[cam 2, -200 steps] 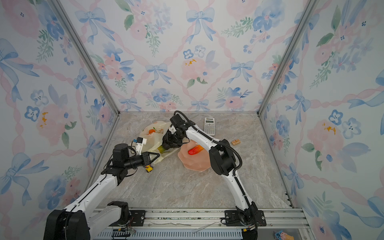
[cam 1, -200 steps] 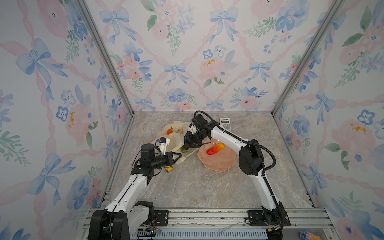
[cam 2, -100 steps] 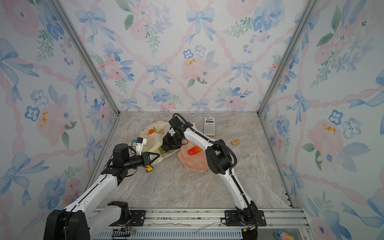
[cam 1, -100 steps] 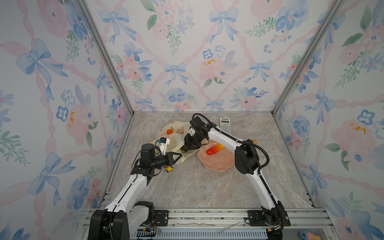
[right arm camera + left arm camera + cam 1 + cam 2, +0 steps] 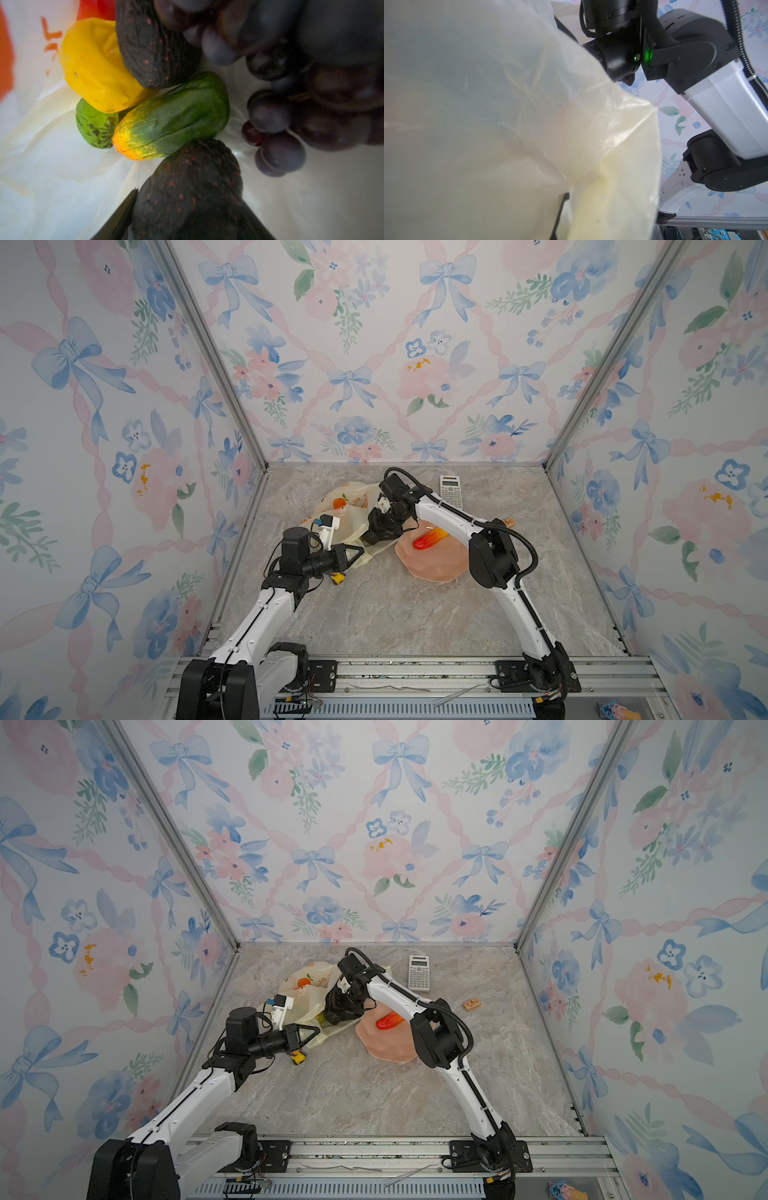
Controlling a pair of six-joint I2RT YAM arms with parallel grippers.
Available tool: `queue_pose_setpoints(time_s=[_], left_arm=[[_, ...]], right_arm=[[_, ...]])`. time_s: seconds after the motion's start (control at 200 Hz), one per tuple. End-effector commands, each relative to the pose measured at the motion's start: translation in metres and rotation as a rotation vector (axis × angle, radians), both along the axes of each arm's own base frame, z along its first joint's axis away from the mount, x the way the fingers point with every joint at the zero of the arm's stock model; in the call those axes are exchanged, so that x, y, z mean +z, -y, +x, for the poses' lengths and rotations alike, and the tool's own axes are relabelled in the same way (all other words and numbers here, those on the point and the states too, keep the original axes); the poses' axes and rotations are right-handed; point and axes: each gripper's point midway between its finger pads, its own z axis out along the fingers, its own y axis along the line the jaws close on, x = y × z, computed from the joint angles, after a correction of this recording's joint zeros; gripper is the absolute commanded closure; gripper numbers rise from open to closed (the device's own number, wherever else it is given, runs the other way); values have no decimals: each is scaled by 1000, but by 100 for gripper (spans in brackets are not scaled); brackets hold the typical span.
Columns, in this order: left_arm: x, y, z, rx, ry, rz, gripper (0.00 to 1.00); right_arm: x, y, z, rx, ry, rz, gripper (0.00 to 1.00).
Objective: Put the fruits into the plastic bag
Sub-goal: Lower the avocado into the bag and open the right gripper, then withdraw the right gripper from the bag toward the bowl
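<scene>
Fruits are mostly sitting inside the plastic bag (image 5: 353,495), which is lying far left on the table (image 5: 395,614) in both top views. One red-yellow fruit (image 5: 430,538) is waiting on the pink plate (image 5: 432,568) just right of it. The left gripper (image 5: 354,553), pressed together, is pinching the bag's near edge, while the right gripper (image 5: 375,536) is reaching into the mouth.

From the left wrist, translucent film is filling most of the view, with the right arm clear on the right.

From the right wrist, the fingers (image 5: 122,218) look to be gripping a dark avocado (image 5: 191,187) beside a green-orange fruit (image 5: 172,122), a yellow fruit (image 5: 93,68) and a grape bunch (image 5: 280,124).

If that pinch on thin film is slipping, the mouth could collapse around the right arm, and pulling out could drag film or spill fruit.
</scene>
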Motion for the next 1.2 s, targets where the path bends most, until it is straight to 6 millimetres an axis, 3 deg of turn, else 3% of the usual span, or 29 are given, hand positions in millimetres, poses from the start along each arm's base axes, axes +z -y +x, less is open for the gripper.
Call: queue_pose_setpoints(time_s=[0.0,0.445,0.95,1.195], left_arm=[[5,2,0,-11,24,16,100],[4,2,-1,-10,25,21,100],[4,2,0,-10,24,25,100],[3,2,-1,-11,23,27,100]], right_arm=[[-7,-4,-6,22,1,-24,35],[-1,0,-8,34,15,-33,13],[11,5,-10,29,24,-46,10],[43,18,-6,55,112,-56,10]])
